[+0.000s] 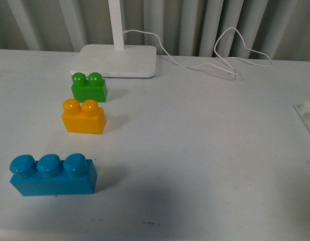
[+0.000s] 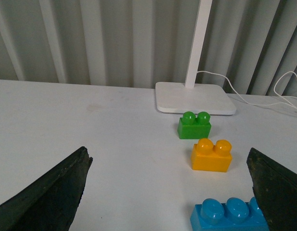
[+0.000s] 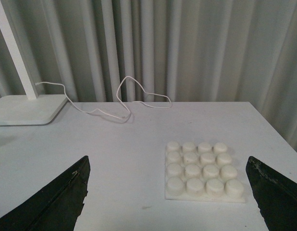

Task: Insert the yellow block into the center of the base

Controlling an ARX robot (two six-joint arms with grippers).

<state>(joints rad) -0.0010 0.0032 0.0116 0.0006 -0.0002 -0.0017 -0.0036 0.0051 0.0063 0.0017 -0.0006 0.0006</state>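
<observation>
Yellow block (image 1: 84, 118) stands on the tabletop (image 1: 195, 150) toward 9 o'clock, with the green block (image 1: 89, 87) near its 12 and the blue block (image 1: 52, 175) near its 7. Base (image 3: 204, 169) lies well apart at 3 o'clock. Left hand (image 2: 167, 154) and right hand (image 3: 167, 163) both gape, empty. Likely risks are a finger clipping a neighbour and the block seating off-centre on the studs.

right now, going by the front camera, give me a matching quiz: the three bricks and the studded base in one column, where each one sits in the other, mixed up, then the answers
Things:
1. green brick
2. yellow block
3. blue brick
4. base

Places:
a. nearest the robot, on the left
b. far right, only a corner showing at the edge of the front view
c. just in front of the lamp base
d. in the row, between the other two bricks

Pairs: 1-c, 2-d, 3-a, 4-b
</observation>
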